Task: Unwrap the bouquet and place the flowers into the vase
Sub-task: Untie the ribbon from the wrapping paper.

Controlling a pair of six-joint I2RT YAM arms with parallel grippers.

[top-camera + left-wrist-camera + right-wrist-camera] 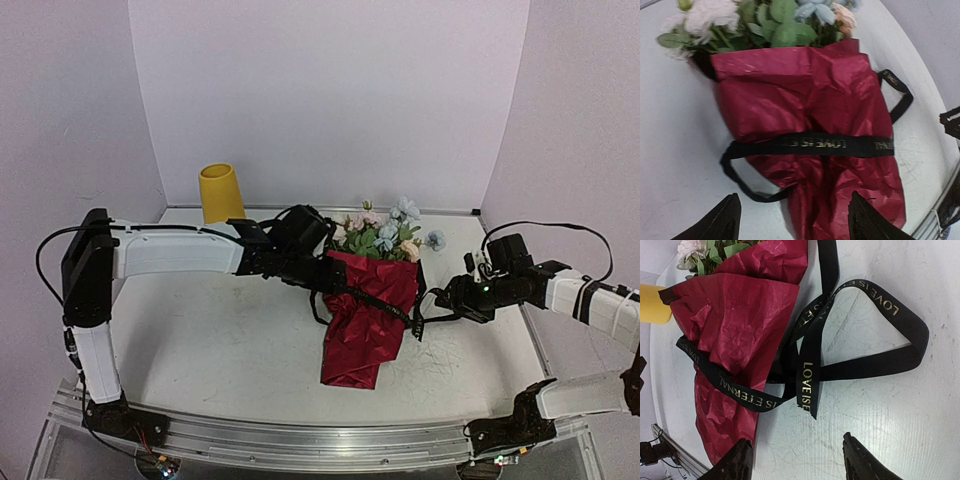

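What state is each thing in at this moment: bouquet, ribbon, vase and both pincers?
Bouquet: lying on the table, flowers wrapped in red paper.
Black ribbon: slack, crossing the paper, loops lying on the table.
Yellow vase: upright at the back, no flowers in it.
Left pincer: open, over the bouquet, holding nothing.
Right pincer: open, over the ribbon loops, holding nothing.

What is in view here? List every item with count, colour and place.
flowers: one bunch, pink, pale blue, cream, green leaves; mid-table, heads toward back wall
wrapping paper: one sheet, dark red; around the stems
ribbon: one, black, gold lettering; loose across the paper, looping onto the table
vase: one, yellow; back left of table
table: one, white
left gripper: black; open above the paper
right gripper: black; open beside the ribbon loops
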